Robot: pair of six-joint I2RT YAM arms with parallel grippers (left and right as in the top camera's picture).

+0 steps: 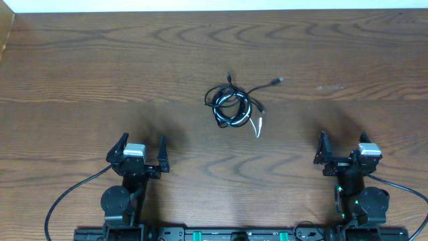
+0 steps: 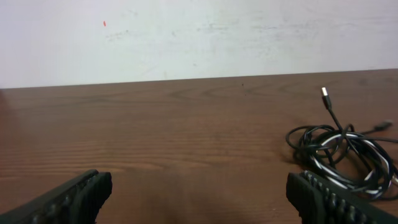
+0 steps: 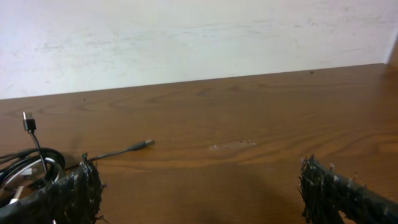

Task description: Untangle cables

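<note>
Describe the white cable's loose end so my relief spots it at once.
Near the middle of the wooden table lies a small coil of cables. The white cable's end trails out of its lower right and bends back toward the table's far edge. It is the only pale tail; the other loose ends are black.

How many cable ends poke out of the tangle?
4. One black end points away, one grey-tipped end reaches right, one short black end lies right of the tangle, one white end bends back toward the far edge. Others may hide.
</note>
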